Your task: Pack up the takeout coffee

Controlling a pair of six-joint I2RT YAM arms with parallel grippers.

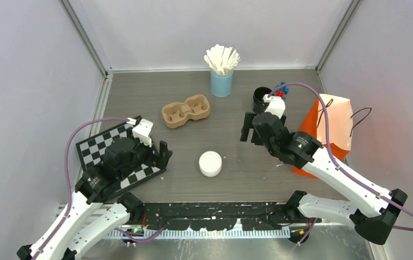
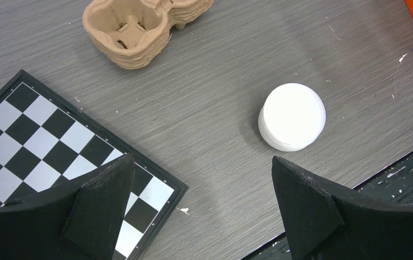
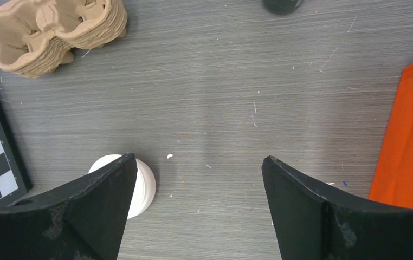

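The left end effector (image 1: 163, 153) points down and to the right, jaws spread wide; the left arm (image 1: 88, 214) is bent behind it. The right end effector (image 1: 249, 130) is equally agape, the right arm (image 1: 345, 179) reaching forward and leftward.

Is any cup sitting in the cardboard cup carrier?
No, both wells of the cardboard cup carrier are empty in the top view.

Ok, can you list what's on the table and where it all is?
cups: black, back right
lids: white stack, front middle
carrier: brown, empty, back middle
stirrers: in blue cup, far back
bag: orange, right edge
checkerboard: front left
left jaws: open, empty
right jaws: open, empty
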